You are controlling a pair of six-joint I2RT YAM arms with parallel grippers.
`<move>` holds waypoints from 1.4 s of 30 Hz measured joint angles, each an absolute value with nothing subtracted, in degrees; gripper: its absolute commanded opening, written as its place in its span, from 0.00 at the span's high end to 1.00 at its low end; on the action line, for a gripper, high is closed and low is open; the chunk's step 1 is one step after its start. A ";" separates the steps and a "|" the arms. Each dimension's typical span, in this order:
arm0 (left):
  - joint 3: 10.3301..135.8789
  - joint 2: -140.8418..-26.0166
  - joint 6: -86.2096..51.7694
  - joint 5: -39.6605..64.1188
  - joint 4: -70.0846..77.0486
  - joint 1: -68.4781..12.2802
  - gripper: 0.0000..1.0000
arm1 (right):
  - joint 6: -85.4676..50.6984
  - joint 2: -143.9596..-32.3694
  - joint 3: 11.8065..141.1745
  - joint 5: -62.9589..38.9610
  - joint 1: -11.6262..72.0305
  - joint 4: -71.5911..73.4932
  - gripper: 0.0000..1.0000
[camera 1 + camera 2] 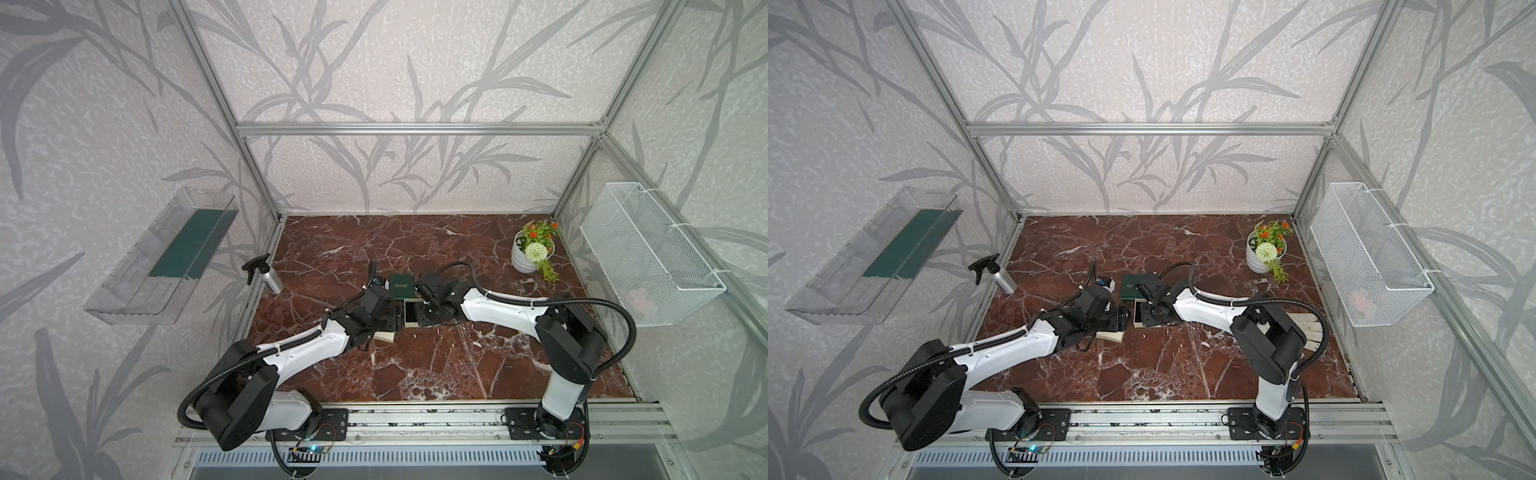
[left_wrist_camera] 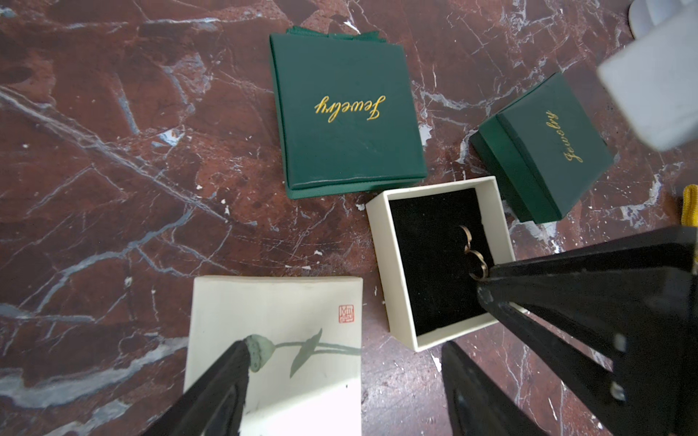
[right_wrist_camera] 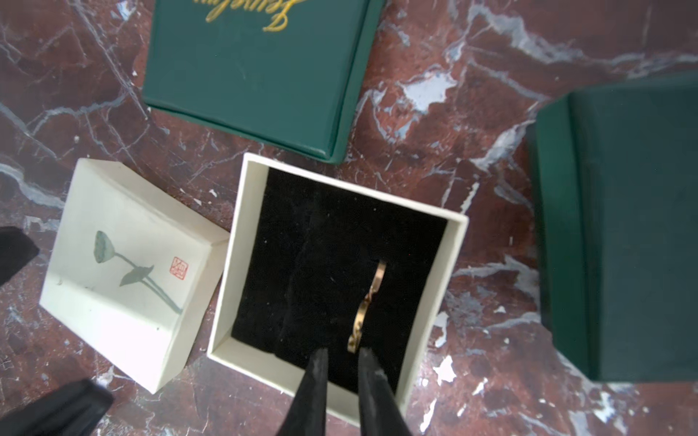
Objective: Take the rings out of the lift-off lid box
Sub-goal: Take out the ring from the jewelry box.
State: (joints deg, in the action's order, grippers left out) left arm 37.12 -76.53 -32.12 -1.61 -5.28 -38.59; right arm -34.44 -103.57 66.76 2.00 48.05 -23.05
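Observation:
The lift-off lid box point(image 3: 426, 309) is cream with a black lining and stands open on the marble; in a top view it is at mid table point(image 1: 411, 312). The rings point(image 3: 368, 305) are thin gold hoops standing on edge in the lining, also seen in the left wrist view point(image 2: 472, 253). My right gripper point(image 3: 343, 355) is inside the box with a narrow gap between its tips, the end of the rings just ahead of that gap. The lid point(image 2: 275, 339), cream with a lotus drawing, lies beside the box. My left gripper point(image 2: 342, 351) is open wide, one finger over the lid, the other over bare marble.
A flat green jewelry box point(image 2: 347, 113) and a smaller green box point(image 2: 540, 147) lie close to the cream box. A spray bottle point(image 1: 270, 278) stands at the left wall, a flower pot point(image 1: 530, 253) at the back right. A wire basket point(image 1: 648, 253) hangs on the right wall.

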 measured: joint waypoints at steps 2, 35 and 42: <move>37.12 -76.88 -32.12 -1.43 -5.06 -38.57 0.24 | -34.44 -103.57 66.76 2.20 48.05 -23.05 0.83; 37.12 -78.83 -33.04 -0.27 -4.19 -38.54 0.25 | -34.24 -104.22 66.78 4.08 47.68 -23.03 1.00; 37.12 -79.55 -34.39 1.06 -3.36 -38.54 0.25 | -34.28 -104.14 66.78 4.01 47.68 -23.03 1.00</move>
